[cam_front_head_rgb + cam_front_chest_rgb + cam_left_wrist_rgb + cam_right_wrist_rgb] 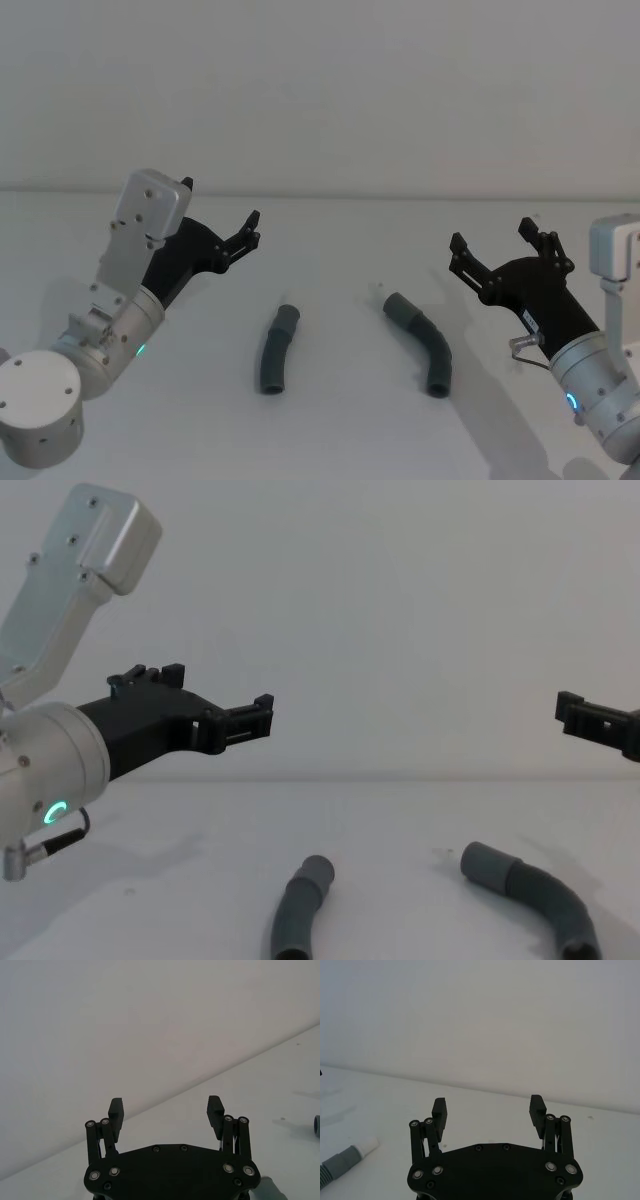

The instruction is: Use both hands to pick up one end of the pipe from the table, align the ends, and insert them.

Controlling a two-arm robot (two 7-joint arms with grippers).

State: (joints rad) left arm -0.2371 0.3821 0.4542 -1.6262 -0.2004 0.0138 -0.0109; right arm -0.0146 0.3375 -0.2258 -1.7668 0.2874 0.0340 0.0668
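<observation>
Two curved dark-grey pipe pieces lie apart on the white table point(340, 430). The left piece point(277, 349) point(300, 905) is near the middle, and the right piece point(422, 342) point(530, 890) is beside it. In the right wrist view a ribbed grey piece point(340, 1164) ends in a white tip point(367, 1146). My left gripper point(220, 206) point(165, 1105) point(215, 695) hovers open above the table, left of the left piece and holding nothing. To the right of the right piece, my right gripper point(492, 236) point(487, 1105) point(590, 718) is open too, raised and empty.
A plain pale wall rises behind the table. The table's far edge runs across the head view just behind both grippers. A grey pipe end point(317, 1125) pokes in at the edge of the left wrist view.
</observation>
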